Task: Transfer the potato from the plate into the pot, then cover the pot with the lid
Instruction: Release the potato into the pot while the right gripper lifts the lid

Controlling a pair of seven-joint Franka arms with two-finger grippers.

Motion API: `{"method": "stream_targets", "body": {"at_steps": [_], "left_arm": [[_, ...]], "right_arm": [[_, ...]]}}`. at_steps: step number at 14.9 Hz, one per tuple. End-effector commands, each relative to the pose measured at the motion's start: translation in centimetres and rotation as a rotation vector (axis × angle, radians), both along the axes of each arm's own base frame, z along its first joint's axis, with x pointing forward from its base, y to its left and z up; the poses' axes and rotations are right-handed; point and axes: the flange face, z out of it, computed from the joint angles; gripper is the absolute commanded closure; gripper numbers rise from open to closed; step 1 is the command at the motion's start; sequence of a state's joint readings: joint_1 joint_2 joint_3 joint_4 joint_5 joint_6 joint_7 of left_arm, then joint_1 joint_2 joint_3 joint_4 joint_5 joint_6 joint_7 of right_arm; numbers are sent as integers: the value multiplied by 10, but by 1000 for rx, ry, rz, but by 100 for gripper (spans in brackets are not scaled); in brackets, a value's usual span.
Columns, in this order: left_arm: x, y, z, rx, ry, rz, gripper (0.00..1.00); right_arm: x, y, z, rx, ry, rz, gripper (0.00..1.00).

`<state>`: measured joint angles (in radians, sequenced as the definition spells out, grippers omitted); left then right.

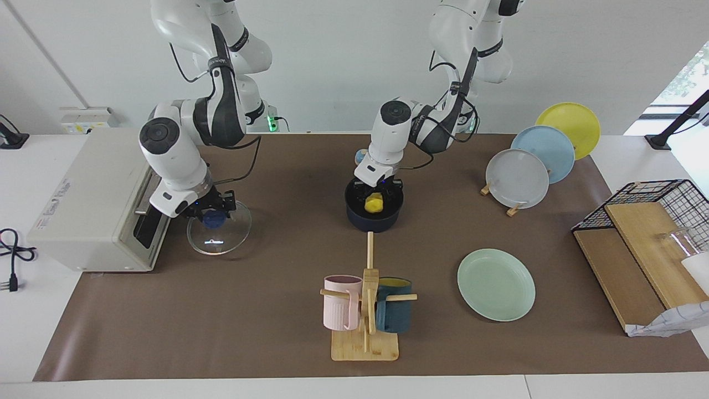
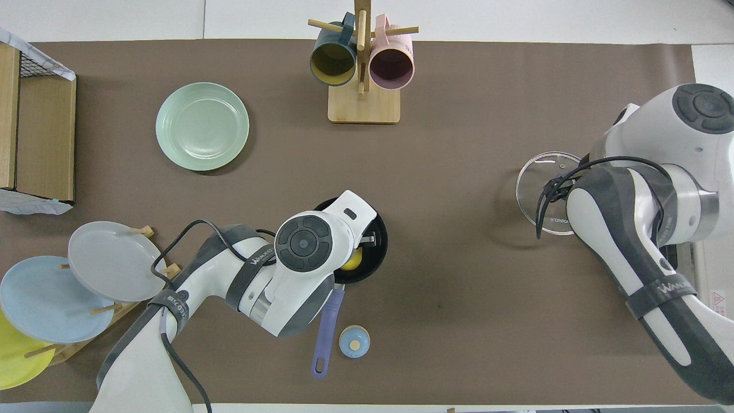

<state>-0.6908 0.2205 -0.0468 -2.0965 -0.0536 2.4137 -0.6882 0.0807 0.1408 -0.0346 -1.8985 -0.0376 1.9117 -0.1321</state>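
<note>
A brown mat covers the white worktop in front of a plain white wall. A toaster oven stands at the right arm's end, a wire basket at the left arm's end. The glossy yellow potato lies inside the dark navy pot, whose blue handle points toward the robots. The left gripper sits in the pot around the potato; whether it grips cannot be told. The right gripper is clamped on the blue knob of the clear glass lid, raised off the mat beside the oven. The mint-green plate lies bare.
</note>
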Motion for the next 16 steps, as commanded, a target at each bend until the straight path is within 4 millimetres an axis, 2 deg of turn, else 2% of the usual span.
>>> {"method": "stream_targets", "body": {"at_steps": [1,3,4,6,7,10,12,15,16], "left_arm": [[-1,0,5,13,-35,-24,0],[4,4,14,25,-25,-24,0],[8,6,23,32,-19,-27,0],[16,6,45,43,-11,-34,0],[25,16,61,50,-4,-30,0],[56,56,134,64,8,-49,0],[75,91,180,64,0,-48,0],[101,179,250,50,-51,-39,0],[106,206,265,58,-46,-55,0]], "right_arm": [[-5,6,49,12,24,25,100],[-11,11,65,14,21,28,100],[-12,17,65,13,24,25,100],[-15,46,66,9,19,22,100],[-18,63,67,5,18,23,100],[-22,95,67,21,7,-14,100],[-27,122,68,31,1,-69,100],[-40,191,78,34,-52,-121,100],[-45,219,82,47,-72,-146,100]]}}
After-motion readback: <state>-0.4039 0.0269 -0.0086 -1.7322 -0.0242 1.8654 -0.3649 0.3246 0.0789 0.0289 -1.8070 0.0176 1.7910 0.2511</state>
